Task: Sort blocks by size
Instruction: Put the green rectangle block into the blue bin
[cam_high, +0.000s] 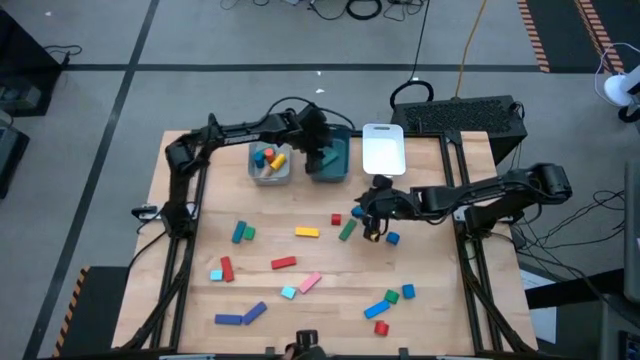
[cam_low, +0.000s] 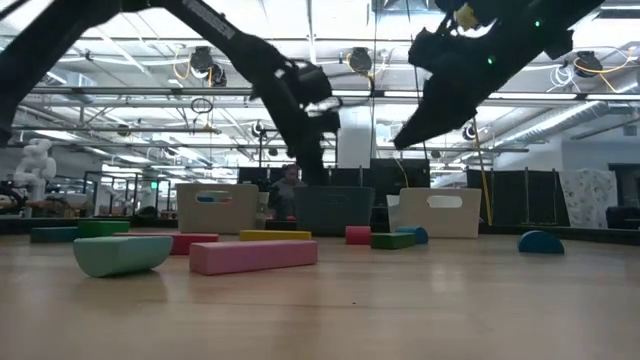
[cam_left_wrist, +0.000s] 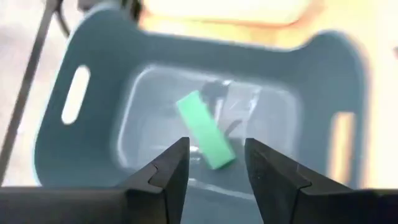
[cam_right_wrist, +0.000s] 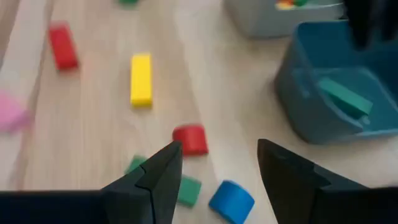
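Nearest the table's front edge lie a blue bar (cam_high: 229, 320) and a second blue bar (cam_high: 254, 312) beside it, and off toward my right side a small red block (cam_high: 381, 327), a blue piece (cam_high: 376, 309), and a green cube (cam_high: 408, 291). A little farther in sit a cyan cube (cam_high: 288, 292) and the pink bar (cam_high: 309, 283), which fills the foreground of the low view (cam_low: 253, 255) next to a pale green piece (cam_low: 122, 254). On my left side are a cyan block (cam_high: 216, 274) and a red bar (cam_high: 227, 267); the other red bar (cam_high: 284, 263) lies near the middle.

Farther in come a blue and green pair (cam_high: 242, 233), the yellow bar (cam_high: 307, 232), a red cube (cam_high: 336, 219) and a green bar (cam_high: 347, 230). My right gripper (cam_high: 375, 225) hangs above the table here, over the green bar's end, with a blue cylinder (cam_high: 393, 238) just beside it. Its fingers (cam_right_wrist: 155, 180) are partly open and hold nothing; between them I see the red cube (cam_right_wrist: 191, 139) and the blue cylinder (cam_right_wrist: 231, 200).

At the far side stand three trays in a row: grey (cam_high: 268, 176) with several blocks in it, teal (cam_high: 338, 165), and white (cam_high: 383, 150). My left gripper (cam_left_wrist: 216, 177) hovers over the teal tray (cam_left_wrist: 323, 81), fingers (cam_left_wrist: 171, 174) parted and empty, with a green block (cam_left_wrist: 206, 129) lying on the tray floor below them.
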